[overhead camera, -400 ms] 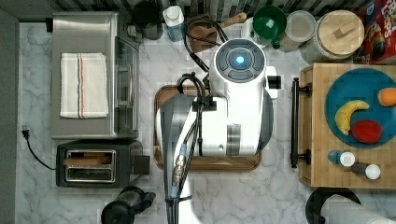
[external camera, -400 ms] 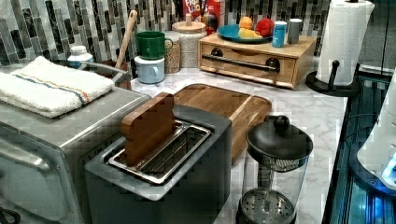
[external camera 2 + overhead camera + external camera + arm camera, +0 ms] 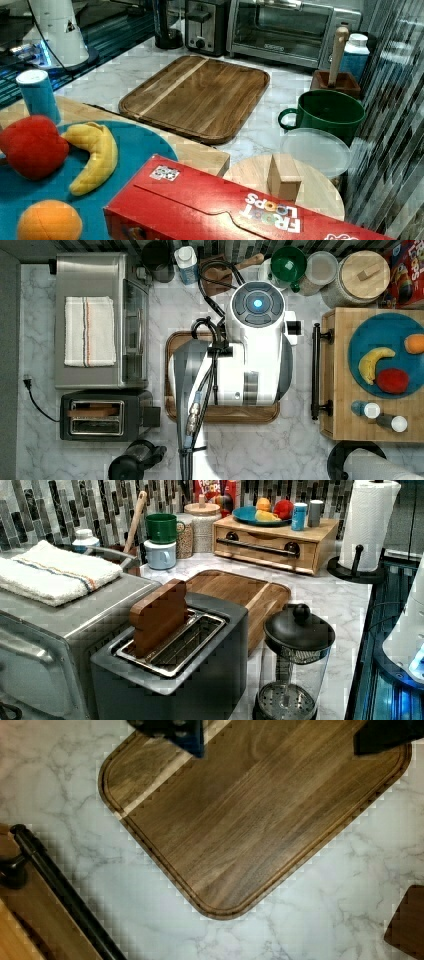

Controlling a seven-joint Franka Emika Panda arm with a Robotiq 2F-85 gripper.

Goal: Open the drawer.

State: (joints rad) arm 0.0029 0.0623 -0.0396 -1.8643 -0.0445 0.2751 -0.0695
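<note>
In the top view, going left to right, the arm [image 3: 250,360] hangs over the tray [image 3: 172,340]; bare bench [image 3: 300,440] follows, then the drawer [image 3: 330,425], shut, its handle [image 3: 315,371] facing the tray. The approach step is in hand. Next, the claw [image 3: 280,735], seemingly spread, must cross that bare strip and close around the bar.

Top view straight down over everything, left view low behind the toaster [image 3: 170,665], right view opposite behind the cereal box [image 3: 235,210], wrist view close above, all catching the tray [image 3: 172,342].
</note>
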